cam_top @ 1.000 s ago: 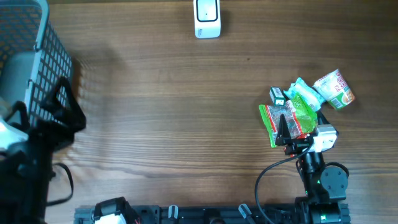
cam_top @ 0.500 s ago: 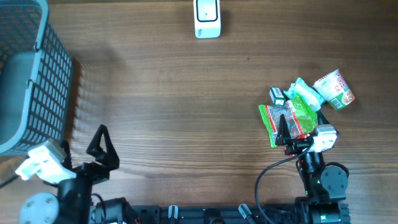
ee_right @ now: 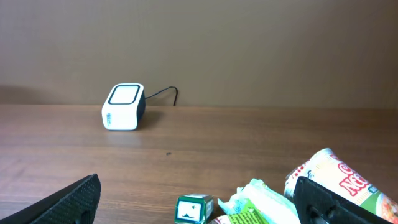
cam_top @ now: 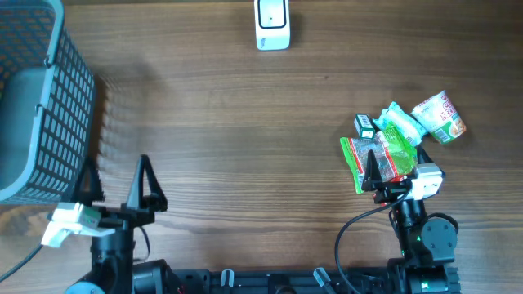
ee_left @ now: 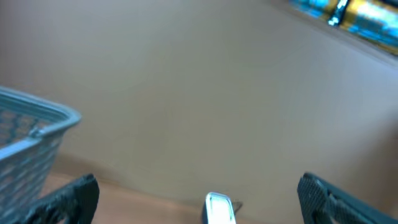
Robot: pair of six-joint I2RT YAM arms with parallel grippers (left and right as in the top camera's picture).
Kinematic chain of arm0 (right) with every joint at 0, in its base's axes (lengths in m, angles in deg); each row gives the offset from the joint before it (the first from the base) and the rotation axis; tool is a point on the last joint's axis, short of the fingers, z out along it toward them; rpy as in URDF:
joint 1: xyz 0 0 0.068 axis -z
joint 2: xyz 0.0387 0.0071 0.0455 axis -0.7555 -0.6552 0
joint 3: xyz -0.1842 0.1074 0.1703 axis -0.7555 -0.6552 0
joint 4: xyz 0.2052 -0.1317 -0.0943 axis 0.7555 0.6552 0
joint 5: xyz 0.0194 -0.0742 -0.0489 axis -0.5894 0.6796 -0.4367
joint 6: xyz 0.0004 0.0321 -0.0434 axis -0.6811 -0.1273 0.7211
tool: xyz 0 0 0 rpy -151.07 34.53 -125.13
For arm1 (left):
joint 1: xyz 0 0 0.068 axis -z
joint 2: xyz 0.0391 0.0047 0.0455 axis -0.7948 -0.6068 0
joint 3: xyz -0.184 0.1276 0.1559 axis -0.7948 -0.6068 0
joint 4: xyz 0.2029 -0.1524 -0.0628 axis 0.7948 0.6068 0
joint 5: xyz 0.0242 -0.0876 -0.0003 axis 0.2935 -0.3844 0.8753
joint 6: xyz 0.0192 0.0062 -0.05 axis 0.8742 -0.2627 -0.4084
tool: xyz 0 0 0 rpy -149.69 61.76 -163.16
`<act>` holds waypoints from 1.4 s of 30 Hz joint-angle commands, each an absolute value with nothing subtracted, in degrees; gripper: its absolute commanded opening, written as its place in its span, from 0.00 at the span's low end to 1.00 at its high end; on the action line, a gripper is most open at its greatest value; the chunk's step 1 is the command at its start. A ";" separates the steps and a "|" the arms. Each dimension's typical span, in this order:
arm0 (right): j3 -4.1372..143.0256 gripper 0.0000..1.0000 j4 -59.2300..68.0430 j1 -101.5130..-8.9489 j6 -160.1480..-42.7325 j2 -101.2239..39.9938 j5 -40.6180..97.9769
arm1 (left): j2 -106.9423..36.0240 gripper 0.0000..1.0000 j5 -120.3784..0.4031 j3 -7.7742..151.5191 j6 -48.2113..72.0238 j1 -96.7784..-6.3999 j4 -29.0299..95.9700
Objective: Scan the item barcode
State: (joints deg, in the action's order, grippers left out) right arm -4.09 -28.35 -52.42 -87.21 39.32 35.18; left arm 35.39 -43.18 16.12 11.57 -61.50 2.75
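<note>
The white barcode scanner [cam_top: 272, 24] stands at the far middle of the table, also seen in the right wrist view [ee_right: 123, 106] and low in the left wrist view [ee_left: 218, 209]. A pile of items lies at the right: a red and green packet [cam_top: 377, 159], a small green box [cam_top: 364, 125] [ee_right: 193, 208], a green pouch [cam_top: 400, 122] [ee_right: 261, 202] and a cup of noodles [cam_top: 440, 116] [ee_right: 326, 177]. My right gripper [cam_top: 396, 169] [ee_right: 199, 208] hangs open over the near side of this pile, holding nothing. My left gripper [cam_top: 117, 186] [ee_left: 202, 202] is open and empty near the front left, pointing toward the scanner.
A grey mesh basket [cam_top: 41, 98] [ee_left: 25, 143] stands at the far left, just beyond the left gripper. Both arm bases sit along the front edge. A brown wall backs the table behind the scanner.
The left arm has swung from beside the basket to the front left and now points straight across the table. The right arm and the items have not moved.
</note>
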 commanded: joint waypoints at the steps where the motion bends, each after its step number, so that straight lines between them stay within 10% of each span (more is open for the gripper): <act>1: -4.14 1.00 -28.52 -52.16 -86.45 39.73 34.05 | 35.98 1.00 -45.39 9.16 11.44 -59.69 -5.51; 42: -4.14 1.00 -28.52 -52.16 -86.45 39.73 34.05 | 35.98 1.00 -33.74 -7.69 28.46 -56.87 3.73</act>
State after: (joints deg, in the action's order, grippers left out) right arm -4.09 -28.35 -52.42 -87.21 39.32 35.18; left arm 35.41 -35.64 -7.45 24.33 -57.13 3.19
